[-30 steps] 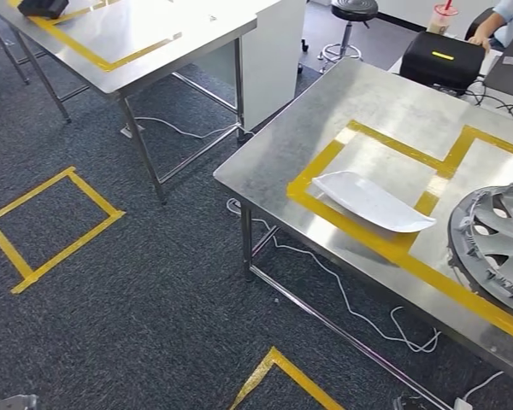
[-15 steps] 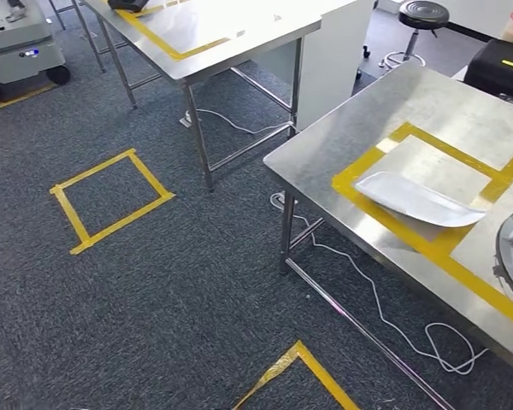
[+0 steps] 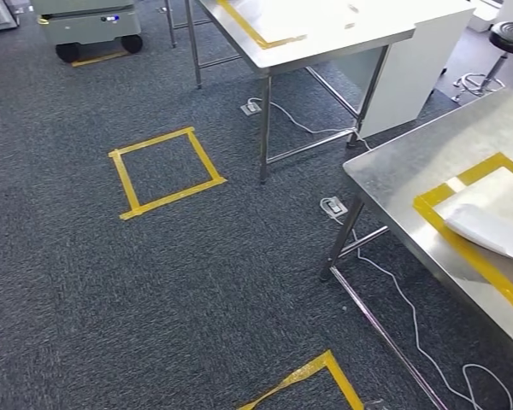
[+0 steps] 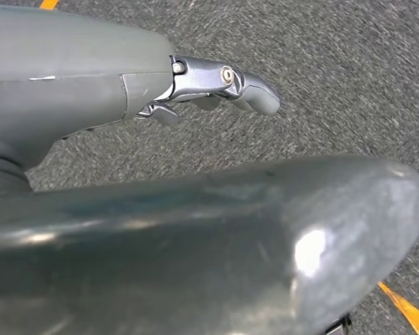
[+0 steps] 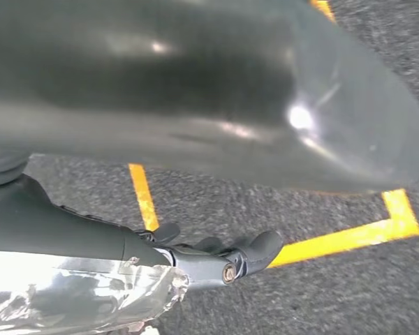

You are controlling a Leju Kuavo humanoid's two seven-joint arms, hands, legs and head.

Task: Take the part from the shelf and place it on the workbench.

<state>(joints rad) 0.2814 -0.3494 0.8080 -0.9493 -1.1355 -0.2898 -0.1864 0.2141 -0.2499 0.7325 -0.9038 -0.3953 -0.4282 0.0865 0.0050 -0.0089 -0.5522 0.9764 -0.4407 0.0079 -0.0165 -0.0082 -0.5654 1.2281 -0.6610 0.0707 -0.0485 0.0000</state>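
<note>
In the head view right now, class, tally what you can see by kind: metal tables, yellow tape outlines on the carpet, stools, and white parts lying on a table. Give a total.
Metal tables: 2
Tape outlines on carpet: 2
Stools: 1
White parts: 1
Total: 6

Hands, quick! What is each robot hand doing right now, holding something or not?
Left hand: holds nothing, hanging over the dark grey carpet; open or closed cannot be told.
Right hand: holds nothing either; cannot be told.
</note>
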